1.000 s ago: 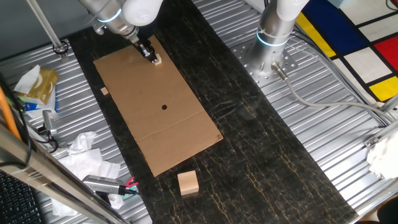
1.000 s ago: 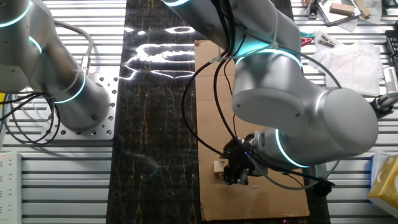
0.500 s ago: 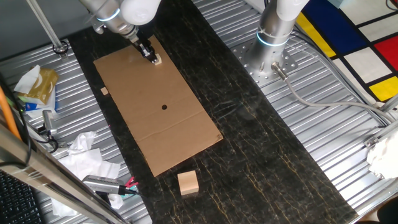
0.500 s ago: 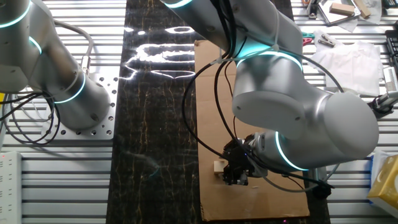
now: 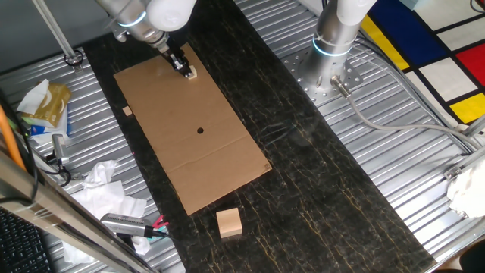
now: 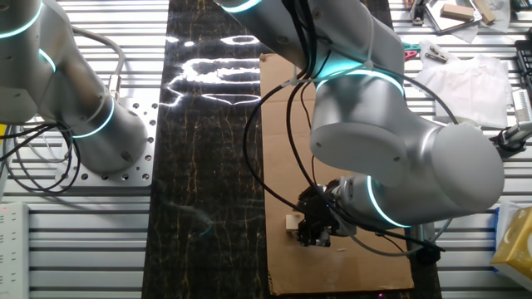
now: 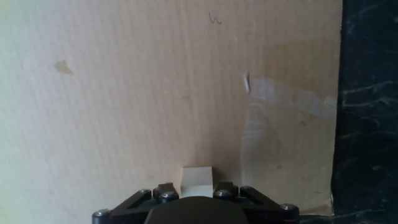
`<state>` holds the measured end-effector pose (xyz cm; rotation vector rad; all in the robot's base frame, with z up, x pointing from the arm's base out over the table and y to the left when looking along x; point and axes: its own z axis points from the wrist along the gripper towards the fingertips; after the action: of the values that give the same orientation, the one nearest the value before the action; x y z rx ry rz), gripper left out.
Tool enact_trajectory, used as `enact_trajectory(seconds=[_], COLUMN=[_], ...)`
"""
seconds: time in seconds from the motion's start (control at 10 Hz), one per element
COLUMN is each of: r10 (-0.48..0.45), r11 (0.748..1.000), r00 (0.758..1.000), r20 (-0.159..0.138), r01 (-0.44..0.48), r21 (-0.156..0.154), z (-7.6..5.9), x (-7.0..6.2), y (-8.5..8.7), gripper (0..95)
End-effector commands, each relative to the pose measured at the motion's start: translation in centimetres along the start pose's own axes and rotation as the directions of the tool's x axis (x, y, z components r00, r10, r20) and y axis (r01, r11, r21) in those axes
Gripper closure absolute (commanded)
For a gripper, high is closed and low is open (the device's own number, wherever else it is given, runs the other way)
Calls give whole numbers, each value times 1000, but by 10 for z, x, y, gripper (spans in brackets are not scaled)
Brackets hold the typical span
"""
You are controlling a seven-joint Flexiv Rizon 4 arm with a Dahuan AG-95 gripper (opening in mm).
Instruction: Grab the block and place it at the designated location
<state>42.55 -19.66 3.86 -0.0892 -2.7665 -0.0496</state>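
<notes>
The block (image 5: 192,74) is a tiny pale cube resting on the far end of the brown cardboard sheet (image 5: 189,159). My gripper (image 5: 186,70) stands right over it. In the hand view the block (image 7: 198,178) fills the gap between the two black fingers, and my gripper (image 7: 198,195) looks shut on it. From the other fixed view the block (image 6: 293,222) pokes out to the left of the gripper (image 6: 309,234). The designated location, a black dot (image 5: 200,130), lies near the sheet's middle, well apart from the block; the arm hides it in the other fixed view.
A larger tan wooden block (image 5: 229,222) sits on the dark mat beyond the sheet's near end. A small tan chip (image 5: 127,112) lies left of the sheet. Crumpled paper and tools (image 5: 106,193) crowd the left edge. A second arm's base (image 5: 333,38) stands at the back right.
</notes>
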Motion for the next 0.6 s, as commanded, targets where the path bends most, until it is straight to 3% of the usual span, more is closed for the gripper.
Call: enact_trajectory(seconds=[0.1,0.4,0.5,0.6], r10=[0,2,3,4], r11=[1000,1000,1000,1000], r00=[1000,1000,1000,1000], r20=[1,3,3,3], r01=[0,-2,-3,-4], r21=[2,6,7,7], z=[0,1,1,1], x=[1,1,1,1], y=[0,0,0,0], gripper=[570,570,760,760])
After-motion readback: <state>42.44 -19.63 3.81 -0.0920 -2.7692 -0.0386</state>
